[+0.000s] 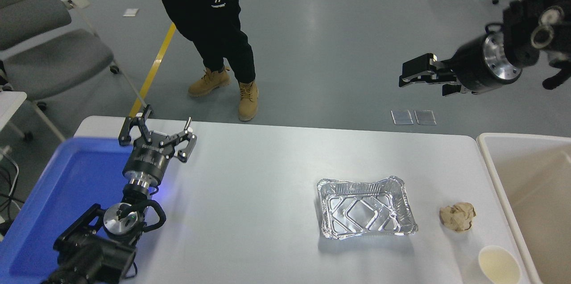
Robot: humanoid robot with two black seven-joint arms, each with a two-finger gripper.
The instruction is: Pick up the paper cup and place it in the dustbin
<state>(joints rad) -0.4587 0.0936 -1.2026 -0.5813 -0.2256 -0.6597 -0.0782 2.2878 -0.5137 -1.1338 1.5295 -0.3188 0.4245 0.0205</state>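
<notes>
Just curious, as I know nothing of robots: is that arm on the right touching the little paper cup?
Apart. The head view shows the right gripper raised beyond the table's far edge, the paper cup at the near corner.
</notes>
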